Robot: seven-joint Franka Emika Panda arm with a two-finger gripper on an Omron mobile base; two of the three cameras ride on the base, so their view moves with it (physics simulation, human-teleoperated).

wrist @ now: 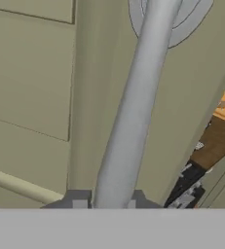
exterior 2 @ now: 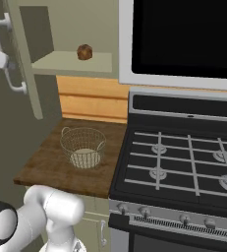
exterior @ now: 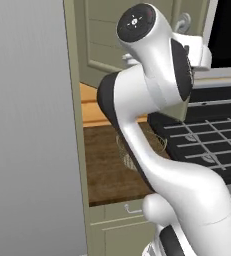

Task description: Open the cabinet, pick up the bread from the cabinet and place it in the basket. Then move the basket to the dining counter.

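The olive-beige cabinet door (exterior 2: 24,74) stands swung open to the left. My gripper (wrist: 106,200) is shut on its curved silver handle (wrist: 133,112), which runs up between the two dark fingertips (wrist: 77,199). From the right base view the white hand meets the handle (exterior 2: 9,54) at the left edge. The bread (exterior 2: 84,51), a small orange-brown lump, lies on the open cabinet shelf (exterior 2: 70,63). Below it the pale wire basket (exterior 2: 83,146) stands upright on the dark wood worktop; my arm hides most of the basket (exterior: 159,143) in the left base view. The dining counter is out of view.
A black gas stove (exterior 2: 184,162) adjoins the worktop (exterior 2: 46,167) on the right, with a dark microwave (exterior 2: 184,39) above it. A tall grey panel (exterior: 27,125) bounds the left. An olive drawer unit (exterior: 117,220) sits under the worktop.
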